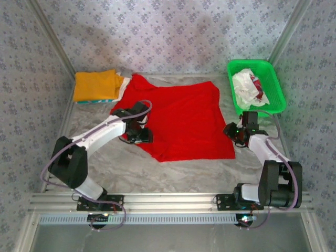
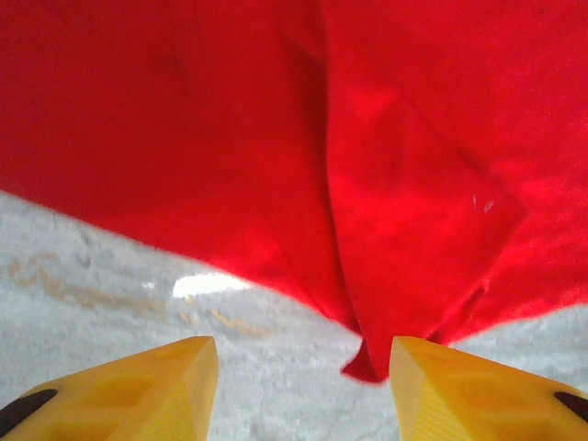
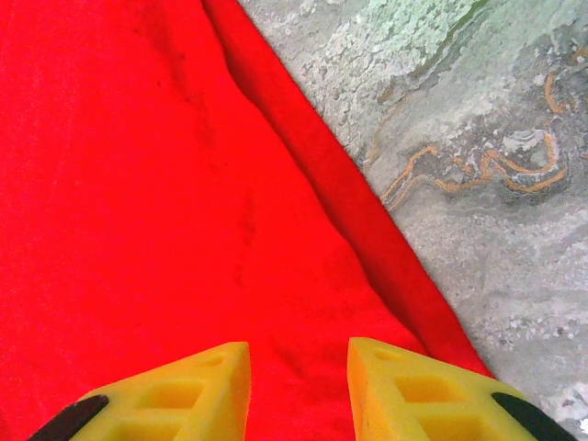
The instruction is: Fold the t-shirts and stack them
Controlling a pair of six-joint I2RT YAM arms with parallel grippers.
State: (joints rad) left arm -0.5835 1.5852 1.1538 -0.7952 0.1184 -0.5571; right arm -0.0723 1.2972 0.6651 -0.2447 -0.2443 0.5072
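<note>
A bright red t-shirt (image 1: 184, 121) lies spread across the middle of the table. My left gripper (image 1: 137, 132) is at its left edge, low over the table. In the left wrist view the left gripper (image 2: 303, 386) is open, and a pointed corner of the red t-shirt (image 2: 367, 363) lies loose beside the right finger (image 2: 459, 390). My right gripper (image 1: 239, 131) is at the shirt's right edge. In the right wrist view the right gripper (image 3: 299, 386) stands open over the flat red t-shirt (image 3: 165, 202). An orange-yellow t-shirt (image 1: 95, 85) lies folded at the back left.
A green mesh basket (image 1: 273, 79) at the back right holds a crumpled white t-shirt with red marks (image 1: 245, 86). A teal and white edge (image 1: 97, 101) shows under the orange-yellow one. Bare marbled table (image 1: 173, 176) lies in front of the red shirt. Patterned walls close in the back and sides.
</note>
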